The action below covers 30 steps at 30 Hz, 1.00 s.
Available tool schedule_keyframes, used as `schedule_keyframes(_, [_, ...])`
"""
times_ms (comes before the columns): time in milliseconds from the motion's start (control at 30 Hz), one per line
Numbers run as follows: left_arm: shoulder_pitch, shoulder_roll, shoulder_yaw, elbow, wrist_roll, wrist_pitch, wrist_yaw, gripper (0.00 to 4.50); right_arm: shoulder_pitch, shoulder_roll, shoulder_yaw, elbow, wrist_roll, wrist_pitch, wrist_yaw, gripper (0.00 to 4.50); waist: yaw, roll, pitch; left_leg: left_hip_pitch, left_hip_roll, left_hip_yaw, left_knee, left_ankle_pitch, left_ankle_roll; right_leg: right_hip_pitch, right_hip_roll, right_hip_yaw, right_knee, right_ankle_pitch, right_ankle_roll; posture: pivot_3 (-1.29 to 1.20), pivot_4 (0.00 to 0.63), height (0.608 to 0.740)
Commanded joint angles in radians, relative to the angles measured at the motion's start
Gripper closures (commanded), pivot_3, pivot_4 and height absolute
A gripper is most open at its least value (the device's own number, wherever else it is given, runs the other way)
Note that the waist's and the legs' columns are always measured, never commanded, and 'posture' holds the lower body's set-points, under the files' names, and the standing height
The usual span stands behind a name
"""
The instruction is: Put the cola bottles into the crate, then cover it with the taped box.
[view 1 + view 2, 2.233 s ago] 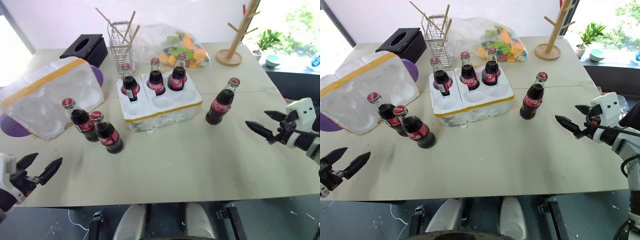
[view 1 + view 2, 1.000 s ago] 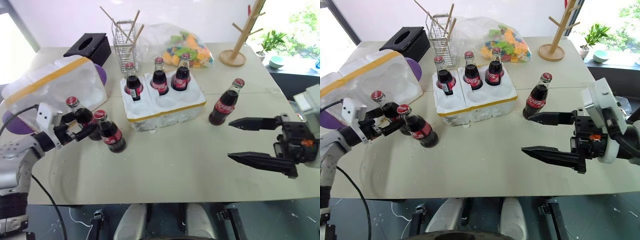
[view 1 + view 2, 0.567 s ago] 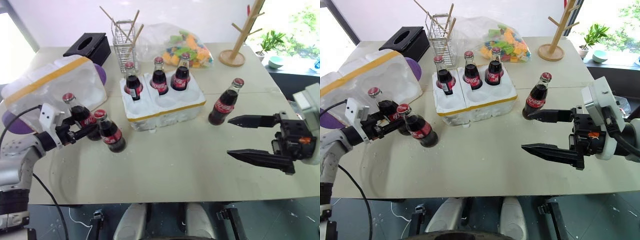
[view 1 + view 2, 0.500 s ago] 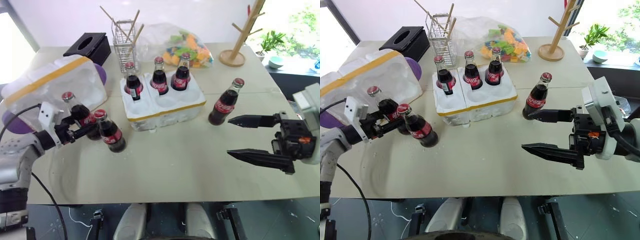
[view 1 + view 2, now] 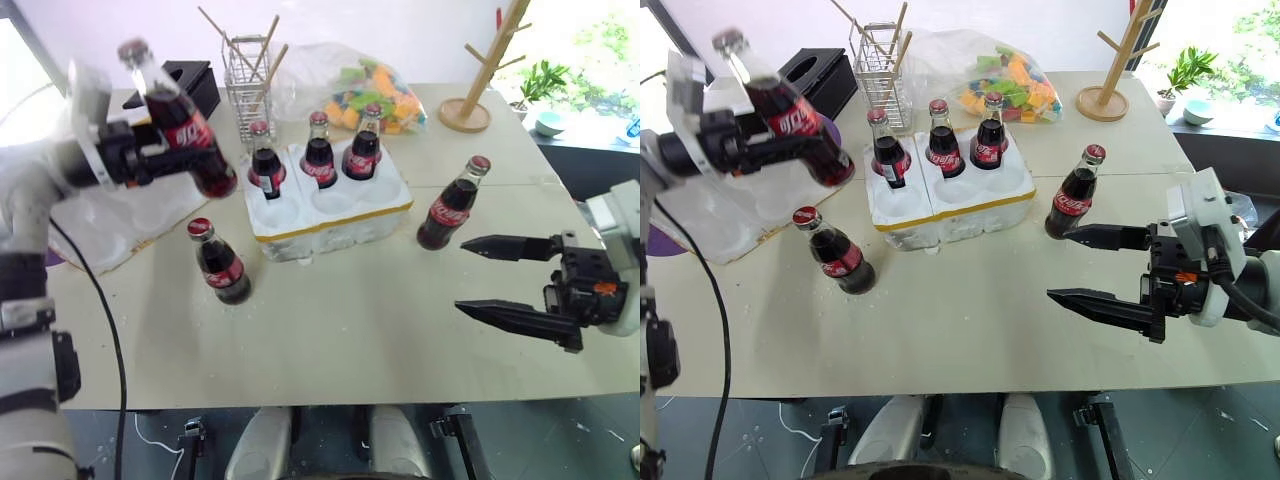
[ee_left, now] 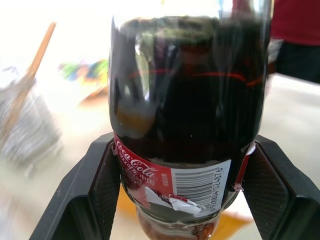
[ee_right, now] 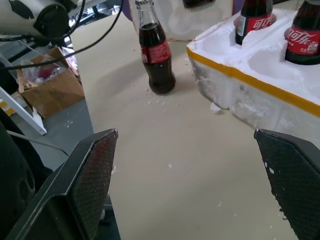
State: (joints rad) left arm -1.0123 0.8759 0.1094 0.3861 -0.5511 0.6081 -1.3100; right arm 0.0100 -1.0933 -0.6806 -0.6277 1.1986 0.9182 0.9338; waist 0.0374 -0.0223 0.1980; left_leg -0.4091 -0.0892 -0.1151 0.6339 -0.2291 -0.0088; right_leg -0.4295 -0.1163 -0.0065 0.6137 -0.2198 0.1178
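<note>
While L gripper grips cola bottle left of crate, R gripper gapes wide.

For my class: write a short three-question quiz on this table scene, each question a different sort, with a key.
1. How many bottles stand in the crate?
2. True or false: the left gripper holds a bottle above the table.
3. The right gripper is: A) open, B) shut on a bottle.

Key: 1. Three. 2. True. 3. A; the bottle by it stands free, as does one left of the crate.
</note>
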Motion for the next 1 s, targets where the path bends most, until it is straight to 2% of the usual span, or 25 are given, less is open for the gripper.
schedule_keyframes(33, [-0.205, -0.008, -0.045, 0.099, 0.043, -0.042, -0.089, 1.72, 0.027, 0.033, -0.053, -0.044, 0.009, -0.024, -0.032, 0.0, 0.001, -0.001, 0.001, 0.0, 0.0, 0.0, 0.0, 0.0, 0.0, 0.0, 0.0, 0.0, 0.0, 0.0, 0.0, 0.0, 0.15, 0.74])
schedule_keyframes(167, [-0.263, -0.061, -0.097, 0.2, 0.106, -0.114, -0.143, 1.72, 0.048, 0.058, -0.063, -0.064, 0.016, -0.033, -0.072, 0.0, -0.003, 0.0, 0.0, 0.001, -0.001, 0.001, 0.0, 0.0, 0.0, 0.0, -0.001, 0.001, 0.0, 0.0, 0.001, 0.0, 0.15, 0.74])
schedule_keyframes(467, [-0.205, -0.184, -0.144, 0.307, 0.192, -0.262, -0.2, 1.72, 0.059, 0.06, -0.078, -0.08, 0.047, -0.029, -0.158, 0.0, -0.023, -0.001, 0.001, 0.0, -0.001, 0.001, 0.003, 0.0, 0.0, 0.0, -0.001, 0.002, 0.001, 0.001, 0.002, 0.0, 0.15, 0.74])
schedule_keyframes(767, [-0.075, -0.207, -0.171, 0.222, 0.245, -0.33, -0.241, 1.72, 0.06, 0.058, -0.086, -0.085, 0.083, -0.027, -0.229, 0.0, -0.026, -0.001, 0.001, 0.0, -0.001, 0.0, 0.005, 0.0, 0.001, 0.0, -0.001, 0.002, 0.003, 0.002, 0.003, 0.0, 0.15, 0.74])
schedule_keyframes(1000, [0.006, -0.22, -0.156, 0.211, 0.287, -0.422, -0.166, 1.72, 0.046, 0.051, -0.05, -0.086, 0.092, -0.033, -0.269, 0.0, -0.027, -0.001, 0.001, -0.001, 0.0, 0.001, 0.01, -0.002, 0.003, 0.001, -0.001, 0.003, 0.003, 0.002, 0.003, 0.0, 0.15, 0.74])
